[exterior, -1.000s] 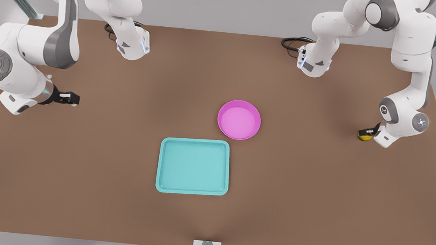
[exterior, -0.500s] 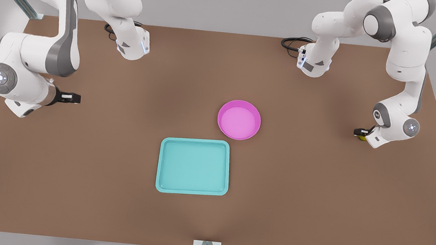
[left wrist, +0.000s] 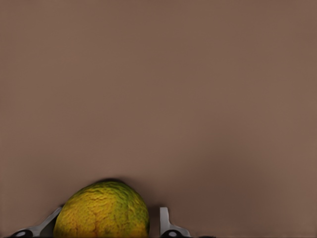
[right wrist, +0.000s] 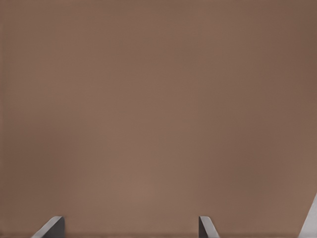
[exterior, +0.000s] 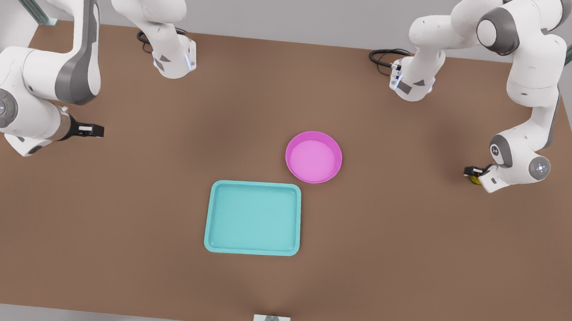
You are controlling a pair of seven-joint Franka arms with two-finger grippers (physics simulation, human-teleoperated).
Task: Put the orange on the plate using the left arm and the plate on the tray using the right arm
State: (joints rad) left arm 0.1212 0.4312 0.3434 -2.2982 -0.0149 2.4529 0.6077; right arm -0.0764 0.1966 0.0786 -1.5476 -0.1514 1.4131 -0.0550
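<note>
Plate (exterior: 313, 157) and tray (exterior: 254, 218) empty (left fingers (left wrist: 165, 222) straddle orange (left wrist: 101, 210), right fingers (right wrist: 207, 228) apart).

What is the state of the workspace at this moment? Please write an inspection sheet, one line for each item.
Surface: brown table, flat and bare around the objects.
Orange: orange sits on the table between the left gripper's fingers, at the front view's right.
Plate: magenta plate near the table's middle, nothing on it.
Tray: turquoise tray just beside the plate, nothing on it.
Clutter: nothing seen.
Left gripper: left gripper low around the orange, one finger apart from it, so open.
Right gripper: right gripper open, waits at the front view's left.
Cables: black cables coiled at the arm bases.
Surroundings: grey wall, metal struts at corners.
</note>
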